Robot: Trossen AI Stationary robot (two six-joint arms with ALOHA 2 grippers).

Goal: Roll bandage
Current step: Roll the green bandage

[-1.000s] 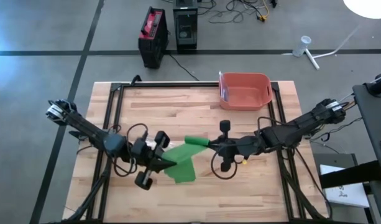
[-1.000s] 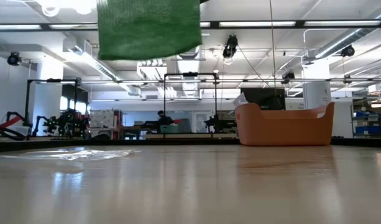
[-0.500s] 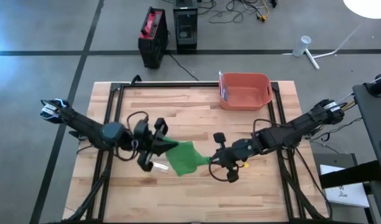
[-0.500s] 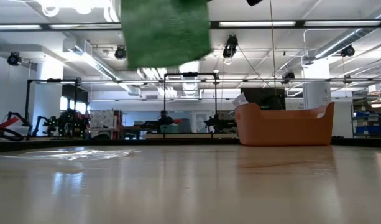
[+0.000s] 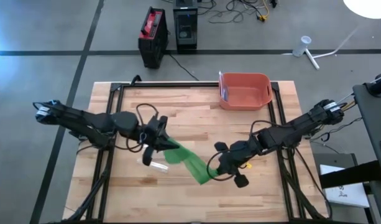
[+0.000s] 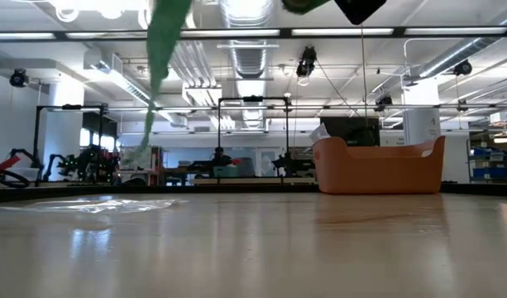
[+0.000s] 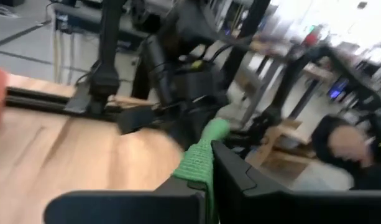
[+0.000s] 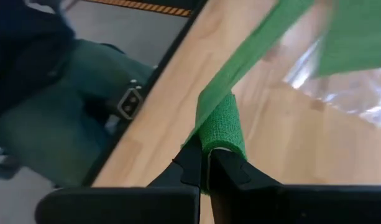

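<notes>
Your left arm reaches in from the counter's (image 5: 196, 102) left edge, and its gripper (image 5: 158, 144) sits left of centre, above the wood. The jaws are closed on one end of the bandage (image 5: 191, 162); the left wrist view shows the green cloth (image 7: 199, 158) pinched between the two dark fingers (image 7: 240, 177).

Just below that gripper a small white piece (image 5: 156, 165) lies on the counter; you can't tell what it is.

The bandage is a green strip stretched between your two grippers, running down and to the right across the middle of the counter. From table height it (image 6: 164, 50) hangs well above the wood, seen nearly edge-on, touching nothing below.

Your right gripper (image 5: 220, 167) is right of centre, near the front half of the counter, with its arm coming in from the right edge. Its jaws are closed on the bandage's other end; the right wrist view shows the rolled-up part clamped between the fingertips (image 8: 191, 163), with the rest of the strip leading away taut. A clear crinkled sheet (image 8: 339, 93) lies on the wood beyond it in that view.

An orange bin (image 5: 244, 91) stands at the counter's far edge, right of centre, well apart from both grippers. A bit of something white and bluish shows at its left inside wall; too small to identify.
</notes>
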